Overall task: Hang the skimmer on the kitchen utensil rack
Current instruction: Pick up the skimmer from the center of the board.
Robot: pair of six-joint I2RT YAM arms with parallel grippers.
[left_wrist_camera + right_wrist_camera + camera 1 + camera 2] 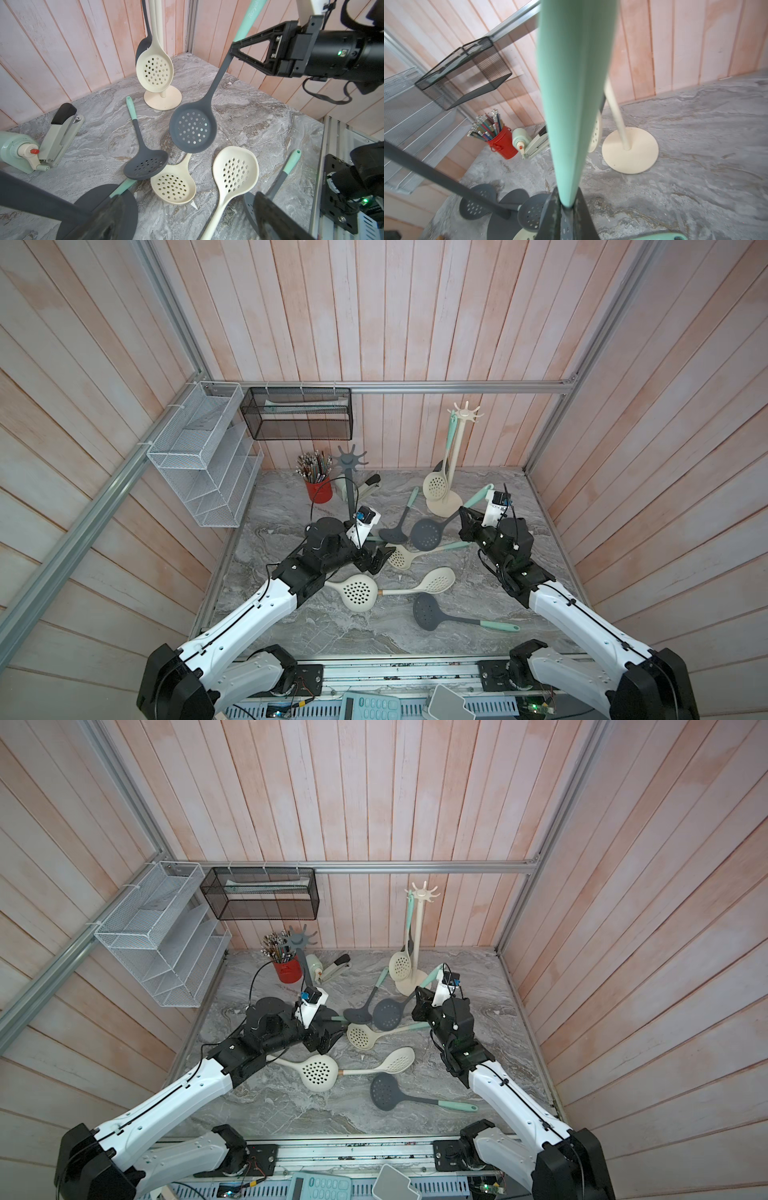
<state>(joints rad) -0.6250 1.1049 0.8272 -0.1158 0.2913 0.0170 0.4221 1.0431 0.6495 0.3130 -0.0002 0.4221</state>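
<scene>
The right gripper (568, 205) pinches the skimmer (575, 104) by its green handle, with the cream rack (639, 160) and red cup (505, 144) behind.

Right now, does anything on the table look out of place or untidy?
Yes. Several skimmers lie scattered on the table at mixed angles instead of hanging. Near the middle, a grey skimmer has its bowl overlapping a cream skimmer. The grey rack carries nothing, while the cream rack holds utensils.
</scene>
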